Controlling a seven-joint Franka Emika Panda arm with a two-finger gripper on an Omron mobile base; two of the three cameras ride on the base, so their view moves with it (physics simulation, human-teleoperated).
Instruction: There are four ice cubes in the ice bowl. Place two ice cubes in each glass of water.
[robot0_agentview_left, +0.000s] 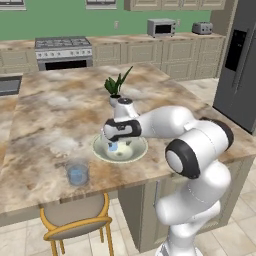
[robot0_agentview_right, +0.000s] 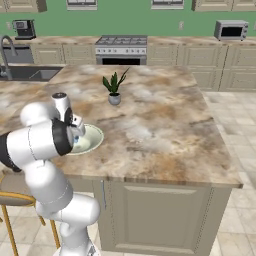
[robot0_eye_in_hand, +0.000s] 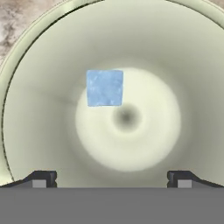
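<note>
The cream-green ice bowl (robot0_agentview_left: 137, 152) (robot0_agentview_right: 95, 136) (robot0_eye_in_hand: 39, 87) sits near the front of the island counter. One light-blue ice cube (robot0_eye_in_hand: 104, 88) (robot0_agentview_left: 113, 147) lies in it, just off the bowl's centre. My gripper (robot0_eye_in_hand: 111, 180) (robot0_agentview_left: 112, 141) hangs straight over the bowl, open, its fingertips (robot0_eye_in_hand: 43, 178) wide apart with nothing between them. In the right base view my forearm covers the bowl's left part. One glass of water (robot0_agentview_left: 77, 173) stands at the counter's front edge, left of the bowl; whether cubes are in it I cannot tell. The other glass is hidden.
A small grey pot with a green plant (robot0_agentview_left: 115, 96) (robot0_agentview_right: 114, 95) stands behind the bowl. A yellow-framed stool (robot0_agentview_left: 75, 222) is tucked under the counter's front edge below the glass. A sink (robot0_agentview_right: 30, 74) lies far left.
</note>
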